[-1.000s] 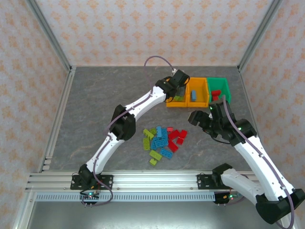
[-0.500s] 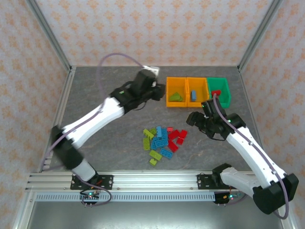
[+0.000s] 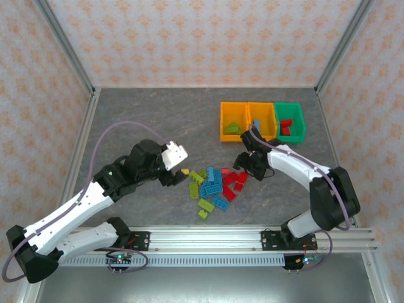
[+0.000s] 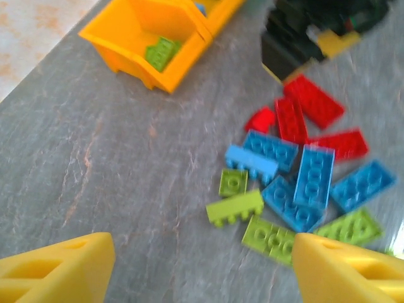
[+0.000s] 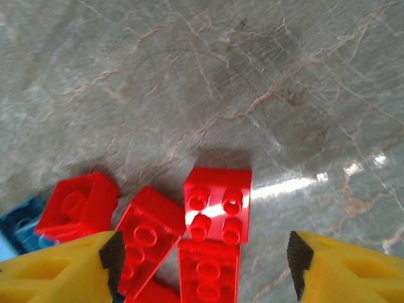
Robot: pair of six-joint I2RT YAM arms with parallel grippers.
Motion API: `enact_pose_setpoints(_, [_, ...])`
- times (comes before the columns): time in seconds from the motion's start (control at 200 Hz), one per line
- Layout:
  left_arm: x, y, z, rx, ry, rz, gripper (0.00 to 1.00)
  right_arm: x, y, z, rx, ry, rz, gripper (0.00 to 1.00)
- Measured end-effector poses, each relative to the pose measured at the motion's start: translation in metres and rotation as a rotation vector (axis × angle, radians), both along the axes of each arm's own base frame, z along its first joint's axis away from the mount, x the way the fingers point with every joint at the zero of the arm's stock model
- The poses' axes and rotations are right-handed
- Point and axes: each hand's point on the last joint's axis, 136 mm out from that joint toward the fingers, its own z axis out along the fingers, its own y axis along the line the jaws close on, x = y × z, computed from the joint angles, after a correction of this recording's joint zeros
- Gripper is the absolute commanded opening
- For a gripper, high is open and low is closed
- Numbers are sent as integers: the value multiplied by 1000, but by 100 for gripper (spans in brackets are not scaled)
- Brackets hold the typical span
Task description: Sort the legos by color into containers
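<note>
Hovering at the brick pile (image 3: 214, 186) in the middle of the worktop (image 3: 139, 120), both arms were at the pick-up stage of the sort. L pincer (image 4: 202, 247) stood wide open w/ nothing betw. its fingers, just off the pile's left side, nearest the lime bricks (image 4: 235, 207). R pincer (image 5: 203, 249) was open too, straddling the red bricks (image 5: 218, 205) on the pile's right side, w/ no grip visible. Three bins sat in a row toward the far right corner: left orange bin (image 3: 226, 113) held lime, middle orange bin (image 3: 265, 110) blue, green bin (image 3: 297, 113) red. Most bricks lay unsorted. Next, I'd judge: R shd drop lower, close on one red brick only, then carry it to the green bin. Its close neighbours call for care.
</note>
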Motion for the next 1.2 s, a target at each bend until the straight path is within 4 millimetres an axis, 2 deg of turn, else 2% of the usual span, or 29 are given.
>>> enact_pose_setpoints(0.18, [-10, 3, -28, 81, -56, -110, 88, 1, -2, -25, -31, 39, -19, 56])
enact_pose_setpoints(0.395, [-9, -3, -33, 91, -99, -164, 98, 0, -5, -36, -39, 40, -65, 32])
enact_pose_setpoints(0.565, [-9, -3, -37, 100, -112, -176, 100, 1, -17, -18, -63, -32, -105, 25])
enact_pose_setpoints(0.696, [-8, -4, -32, 87, -137, -177, 100, 11, -38, 26, -51, -173, -179, 24])
enact_pose_setpoints(0.761, [-8, -4, -30, 80, -148, -177, 100, 24, -60, 53, -41, -255, -255, 24])
enact_pose_setpoints(0.846, [-8, -4, -30, 79, -150, -177, 100, 50, -104, 85, -54, -343, -384, 24])
enact_pose_setpoints(0.971, [-9, -5, -29, 75, -148, -183, 100, 94, -164, 111, -96, -393, -520, 23])
enact_pose_setpoints(1.076, [-10, -6, -30, 70, -145, -191, 100, 143, -197, 109, -120, -376, -555, 23])
enact_pose_setpoints(1.201, [-11, -7, -29, 66, -143, -195, 100, 197, -216, 82, -132, -324, -548, 27])
